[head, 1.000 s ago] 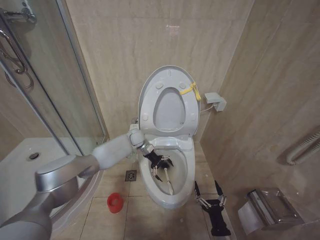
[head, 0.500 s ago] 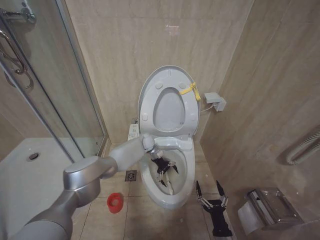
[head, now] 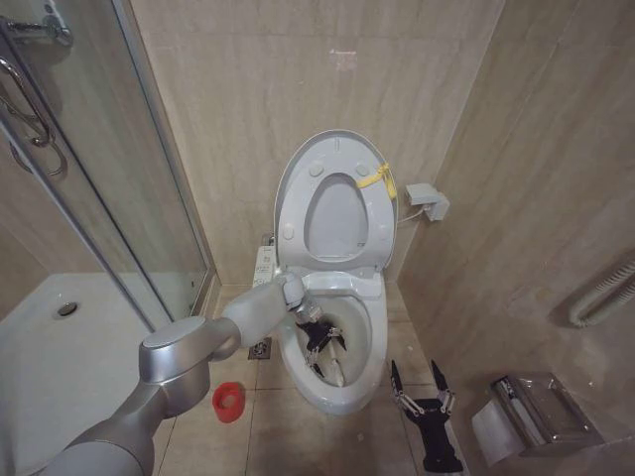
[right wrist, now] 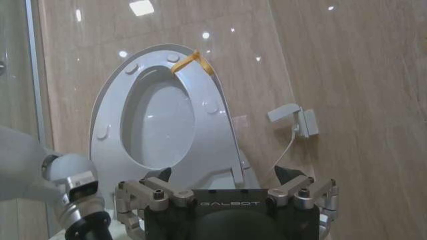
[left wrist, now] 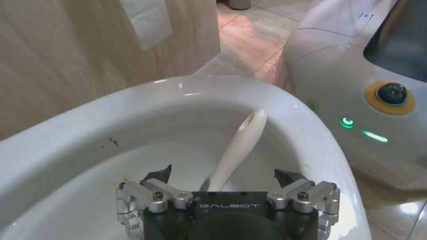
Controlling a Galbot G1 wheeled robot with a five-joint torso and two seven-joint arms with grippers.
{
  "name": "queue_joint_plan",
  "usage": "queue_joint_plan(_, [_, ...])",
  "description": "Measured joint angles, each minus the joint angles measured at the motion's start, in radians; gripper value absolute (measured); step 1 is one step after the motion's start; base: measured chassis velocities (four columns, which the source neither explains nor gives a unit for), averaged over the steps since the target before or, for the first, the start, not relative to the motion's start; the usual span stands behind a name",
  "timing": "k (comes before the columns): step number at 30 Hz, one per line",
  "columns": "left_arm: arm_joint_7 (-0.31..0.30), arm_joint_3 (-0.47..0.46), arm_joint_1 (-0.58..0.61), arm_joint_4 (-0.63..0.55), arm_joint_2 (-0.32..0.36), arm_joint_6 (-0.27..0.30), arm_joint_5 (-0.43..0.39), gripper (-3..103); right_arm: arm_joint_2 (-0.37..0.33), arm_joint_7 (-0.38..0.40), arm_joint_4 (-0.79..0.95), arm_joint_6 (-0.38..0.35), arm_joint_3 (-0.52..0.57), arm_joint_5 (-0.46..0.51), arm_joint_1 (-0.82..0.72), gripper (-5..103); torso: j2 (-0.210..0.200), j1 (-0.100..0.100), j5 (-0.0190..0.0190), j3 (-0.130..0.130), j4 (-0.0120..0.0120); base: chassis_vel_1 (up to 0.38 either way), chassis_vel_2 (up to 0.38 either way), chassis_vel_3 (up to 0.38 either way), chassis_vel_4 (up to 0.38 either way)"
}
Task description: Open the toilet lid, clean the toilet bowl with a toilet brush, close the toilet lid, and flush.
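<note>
The left pincer [head: 319, 340] reaches down inside the toilet bowl [head: 362, 389], wide open around the white handle of the toilet brush [left wrist: 235, 148], which juts from between its fingers toward the bowl's front wall. The toilet lid [head: 294, 188] stands upright against the wall. The right pincer [head: 419, 386] hangs spread wide beside the bowl, well above the floor.

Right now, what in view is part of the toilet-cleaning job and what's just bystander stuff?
Job:
toilet lid, raised
toilet bowl
toilet brush, in the bowl between the left gripper's open fingers
red holder on the floor

Bystanders:
shower door
floor drain
steel paper dispenser
right gripper, idle beside the bowl
</note>
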Motion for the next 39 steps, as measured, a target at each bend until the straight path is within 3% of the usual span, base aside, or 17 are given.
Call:
queue_joint_plan(17, [-0.026,-0.009,0.031,0.08,-0.06,-0.007,0.026,100,-0.002,-0.003,-0.005,0.012,0.001,0.008,-0.007,100,0.0,0.0,-0.0001,0.0,-0.0005,0.0,0.0,0.0,0.0])
queue_joint_plan(18, [-0.028,-0.009,0.033,0.084,-0.06,-0.008,0.028,93,-0.001,-0.003,-0.005,0.012,0.001,0.008,-0.007,100,0.0,0.0,-0.0002,0.0,-0.0005,0.0,0.0,0.0,0.0])
queue_joint_plan(23, [-0.037,-0.004,0.04,0.091,-0.058,-0.018,0.034,93,0.001,-0.004,-0.005,0.013,0.001,0.008,-0.008,100,0.0,0.0,0.0003,0.0,0.0005,0.0,0.0,0.0,0.0])
queue_joint_plan(24, [-0.038,-0.004,0.041,0.091,-0.058,-0.019,0.035,66,0.001,-0.004,-0.006,0.014,0.001,0.008,-0.008,100,0.0,0.0,0.0002,0.0,0.0002,0.0,0.0,0.0,0.0])
queue_joint_plan(31, [-0.047,-0.012,0.041,0.09,-0.057,-0.021,0.036,66,0.005,-0.005,-0.006,0.015,0.001,0.007,-0.01,100,0.0,0.0,0.0002,0.0,-0.0001,0.0,0.0,0.0,0.0])
queue_joint_plan(32, [-0.048,-0.014,0.041,0.09,-0.057,-0.021,0.036,39,0.005,-0.005,-0.006,0.015,0.001,0.006,-0.01,100,0.0,0.0,0.0002,0.0,-0.0001,0.0,0.0,0.0,0.0])
queue_joint_plan(39, [-0.052,-0.034,0.043,0.082,-0.056,-0.023,0.032,39,0.007,-0.007,-0.005,0.017,0.001,0.003,-0.016,100,0.0,0.0,-0.0002,0.0,-0.0006,0.0,0.0,0.0,0.0])
